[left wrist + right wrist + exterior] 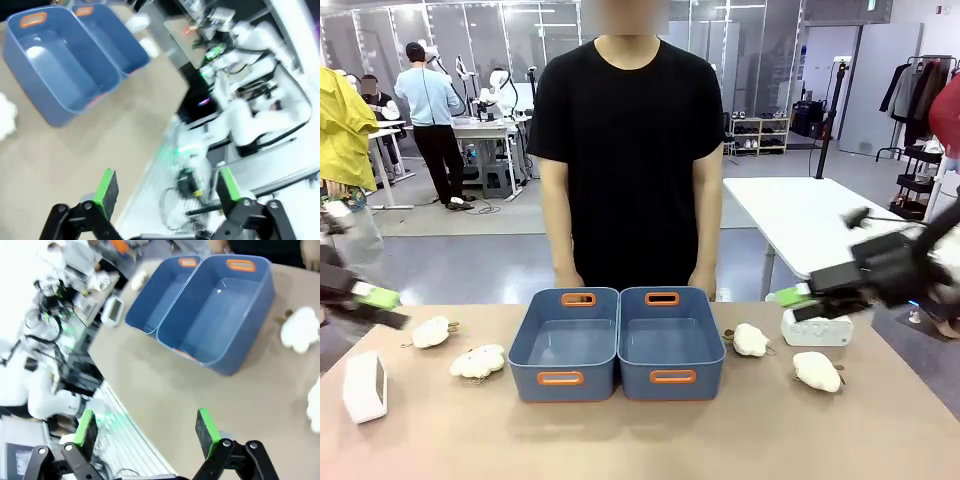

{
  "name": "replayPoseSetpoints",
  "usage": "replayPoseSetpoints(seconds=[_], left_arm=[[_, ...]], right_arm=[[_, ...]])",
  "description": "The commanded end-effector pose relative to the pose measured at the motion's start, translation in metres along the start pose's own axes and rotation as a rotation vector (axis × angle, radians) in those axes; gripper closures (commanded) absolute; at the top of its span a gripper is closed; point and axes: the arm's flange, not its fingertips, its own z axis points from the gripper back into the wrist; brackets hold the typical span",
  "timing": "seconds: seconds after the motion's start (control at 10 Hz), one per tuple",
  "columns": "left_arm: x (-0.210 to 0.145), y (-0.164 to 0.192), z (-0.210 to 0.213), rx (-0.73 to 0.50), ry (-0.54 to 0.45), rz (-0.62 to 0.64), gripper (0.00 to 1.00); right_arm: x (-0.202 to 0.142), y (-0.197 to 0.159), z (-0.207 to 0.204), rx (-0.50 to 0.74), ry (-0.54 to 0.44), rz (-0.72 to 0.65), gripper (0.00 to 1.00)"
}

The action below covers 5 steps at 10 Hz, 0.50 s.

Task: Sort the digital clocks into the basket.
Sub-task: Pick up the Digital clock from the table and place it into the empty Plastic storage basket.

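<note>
Two identical blue baskets stand side by side mid-table, one on the left (563, 347) and one on the right (672, 346), both empty. One white digital clock (365, 386) stands at the front left. Another digital clock (817, 330) lies on the right. My left gripper (382, 307) hovers open above the table's left edge, behind the left clock. My right gripper (810, 300) hangs open just above the right clock. The left wrist view has open jaws (167, 187) and both baskets (60, 75). In the right wrist view the gripper (147, 432) is open, with the baskets (225, 310) and the far clock (114, 310).
White plush toys lie around the baskets: two on the left (430, 332) (478, 362) and two on the right (750, 340) (817, 371). A person in a black shirt (630, 150) stands right behind the baskets with both hands at the far edge.
</note>
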Motion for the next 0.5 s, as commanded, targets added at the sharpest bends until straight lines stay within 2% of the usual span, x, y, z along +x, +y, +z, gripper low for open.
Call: replayPoseSetpoints(seconds=[0.0, 0.1, 0.2, 0.3, 0.4], left_arm=[[-0.026, 0.034, 0.058, -0.046, -0.182, 0.159, 0.00], [-0.039, 0.048, 0.091, -0.041, -0.323, 0.173, 0.00], [-0.076, 0.036, 0.123, 0.032, -0.416, 0.224, 0.00], [-0.089, 0.051, 0.148, 0.096, -0.485, 0.259, 0.00], [-0.141, 0.030, 0.164, 0.147, -0.549, 0.356, 0.00]], right_arm=[[-0.054, -0.029, 0.059, 0.052, -0.207, -0.119, 0.00], [-0.079, -0.041, 0.092, -0.004, -0.314, -0.166, 0.00], [-0.115, -0.034, 0.111, 0.027, -0.402, -0.186, 0.00], [-0.132, -0.035, 0.139, -0.003, -0.495, -0.162, 0.00], [-0.174, -0.018, 0.146, -0.024, -0.543, -0.228, 0.00]])
